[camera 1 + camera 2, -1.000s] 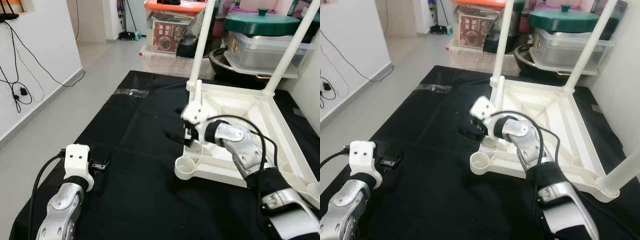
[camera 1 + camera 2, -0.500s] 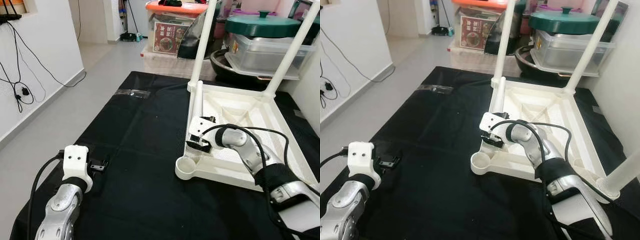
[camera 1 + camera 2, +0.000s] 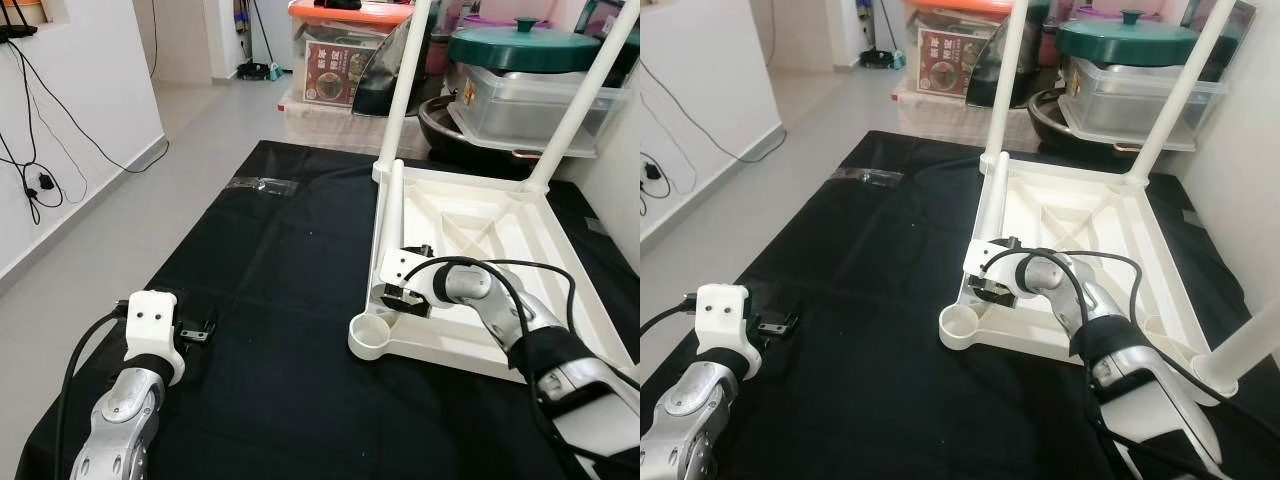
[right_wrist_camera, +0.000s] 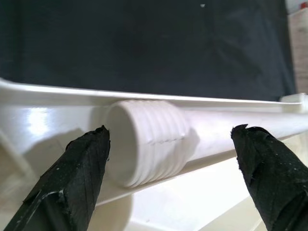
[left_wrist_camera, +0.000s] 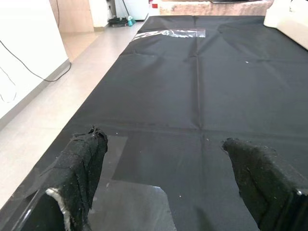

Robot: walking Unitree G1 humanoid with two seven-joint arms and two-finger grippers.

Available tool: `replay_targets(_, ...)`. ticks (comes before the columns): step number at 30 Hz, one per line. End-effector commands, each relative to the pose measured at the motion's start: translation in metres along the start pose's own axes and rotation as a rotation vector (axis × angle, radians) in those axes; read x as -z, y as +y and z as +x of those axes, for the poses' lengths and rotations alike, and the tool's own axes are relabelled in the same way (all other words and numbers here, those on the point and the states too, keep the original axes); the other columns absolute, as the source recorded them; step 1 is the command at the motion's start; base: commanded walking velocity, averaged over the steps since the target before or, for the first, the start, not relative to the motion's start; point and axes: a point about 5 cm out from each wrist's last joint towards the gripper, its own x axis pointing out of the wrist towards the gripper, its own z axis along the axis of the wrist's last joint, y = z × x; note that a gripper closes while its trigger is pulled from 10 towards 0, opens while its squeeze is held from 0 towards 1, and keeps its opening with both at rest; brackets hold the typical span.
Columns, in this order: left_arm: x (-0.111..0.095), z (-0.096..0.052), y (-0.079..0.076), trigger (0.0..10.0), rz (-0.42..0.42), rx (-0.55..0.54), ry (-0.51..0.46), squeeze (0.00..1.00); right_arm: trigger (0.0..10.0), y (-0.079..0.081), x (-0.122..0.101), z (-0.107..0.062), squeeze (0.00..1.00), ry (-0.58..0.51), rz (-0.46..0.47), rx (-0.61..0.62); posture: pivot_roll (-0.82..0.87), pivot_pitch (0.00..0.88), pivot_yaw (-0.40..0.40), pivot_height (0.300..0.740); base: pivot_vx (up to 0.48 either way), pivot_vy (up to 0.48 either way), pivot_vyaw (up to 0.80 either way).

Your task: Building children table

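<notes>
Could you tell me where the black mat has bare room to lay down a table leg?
Bare: the black mat between the left gripper and the upturned table top. Crowded: the table top's inside, where the right gripper hovers over the loose leg.

right claw (image 3: 402, 297) lowered from table edge, now over loose leg (image 3: 391, 225)

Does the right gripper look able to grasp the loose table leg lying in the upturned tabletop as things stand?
No. The right gripper is open, its fingers either side of the loose leg's threaded end, but spread along the leg, not across it.
</notes>
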Motion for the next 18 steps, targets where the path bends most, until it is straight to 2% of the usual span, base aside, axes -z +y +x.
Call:
replay_targets(1,0.003,0.0,-0.001,10.0,0.004,-0.005,0.012,0.0,10.0,-0.003,-0.001,0.002,0.0,0.015,-0.02,0.034,0.11,0.0,-0.094,0.74,0.0,0.0,0.0)
replay_targets(2,0.003,0.0,-0.001,10.0,0.004,-0.005,0.012,0.0,10.0,-0.003,-0.001,0.002,0.0,0.015,-0.02,0.034,0.11,0.0,-0.094,0.74,0.0,0.0,0.0)
replay_targets(4,0.003,0.0,0.0,10.0,0.006,-0.012,0.014,0.0,9.8,-0.013,-0.005,0.003,0.0,0.015,0.005,0.139,0.11,0.0,-0.094,0.74,0.0,0.0,0.0)
replay_targets(5,0.004,0.0,0.001,10.0,0.007,-0.014,0.015,0.0,9.6,-0.016,-0.007,0.004,0.0,0.01,0.018,0.177,0.11,0.0,-0.094,0.74,0.0,0.0,0.0)
replay_targets(6,0.004,0.0,0.001,10.0,0.006,-0.016,0.017,0.0,8.7,-0.018,-0.008,0.004,0.0,0.002,0.042,0.207,0.11,0.0,-0.096,0.74,0.0,0.0,0.0)
replay_targets(8,0.004,-0.001,0.001,10.0,0.006,-0.018,0.018,0.0,8.7,-0.018,-0.009,0.005,0.0,-0.003,0.057,0.222,0.11,0.0,-0.096,0.74,0.0,0.0,0.0)
replay_targets(9,0.004,-0.001,0.001,10.0,0.007,-0.019,0.018,0.0,0.0,-0.017,-0.011,0.006,0.0,-0.015,0.061,0.236,0.11,0.0,-0.095,0.74,0.0,0.0,0.0)
replay_targets(18,0.006,0.0,0.001,10.0,0.02,-0.021,0.025,0.0,0.0,0.004,-0.011,0.013,0.0,-0.069,0.136,0.242,0.11,0.0,-0.084,0.74,0.0,0.0,0.0)
